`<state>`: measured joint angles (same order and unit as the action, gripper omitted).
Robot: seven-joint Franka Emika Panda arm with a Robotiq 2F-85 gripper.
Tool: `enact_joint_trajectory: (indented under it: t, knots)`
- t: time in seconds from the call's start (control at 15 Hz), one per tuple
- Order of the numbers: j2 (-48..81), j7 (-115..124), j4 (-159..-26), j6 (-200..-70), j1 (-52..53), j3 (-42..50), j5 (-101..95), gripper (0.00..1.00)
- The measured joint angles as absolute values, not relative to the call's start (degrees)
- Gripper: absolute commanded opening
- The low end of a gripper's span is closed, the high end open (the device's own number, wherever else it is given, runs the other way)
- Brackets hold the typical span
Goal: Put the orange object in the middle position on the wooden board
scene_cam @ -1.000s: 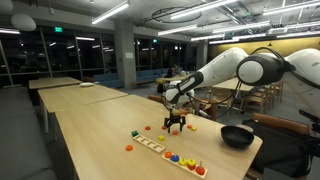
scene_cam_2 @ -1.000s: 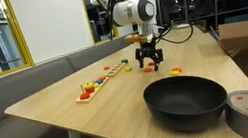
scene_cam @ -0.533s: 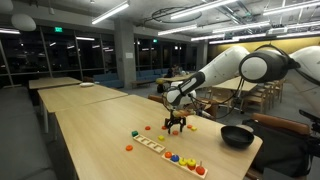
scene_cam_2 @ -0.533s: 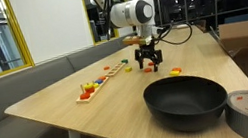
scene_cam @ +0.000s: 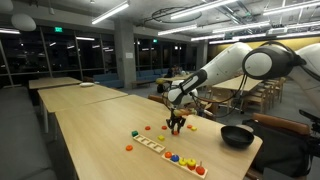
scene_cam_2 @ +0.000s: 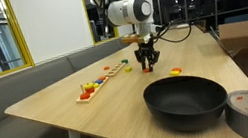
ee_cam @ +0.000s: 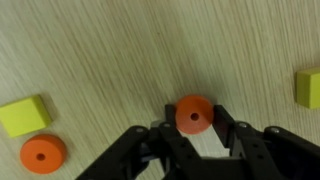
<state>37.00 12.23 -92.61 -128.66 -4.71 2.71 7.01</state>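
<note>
Your gripper point(ee_cam: 194, 124) was clamped on the orange object point(ee_cam: 193, 113), low at the table point(ee_cam: 100, 50); carriage to the wooden board point(scene_cam: 158, 147) was outstanding.

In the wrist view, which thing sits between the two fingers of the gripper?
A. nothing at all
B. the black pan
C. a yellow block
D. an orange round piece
D: in the wrist view the gripper has a finger close on each side of the orange round piece, while the yellow block and the second orange disc lie off to the side.
</note>
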Motion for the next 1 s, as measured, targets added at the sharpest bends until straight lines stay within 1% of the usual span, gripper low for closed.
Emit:
enact_joint_trajectory:
  t: [0.47,1.0]
  knots:
    - [35.31,12.23,-93.68,-128.28,-3.13,2.71,7.0,0.26]
    - [27.12,10.14,-98.63,-125.97,-0.92,0.7,7.0,0.26]
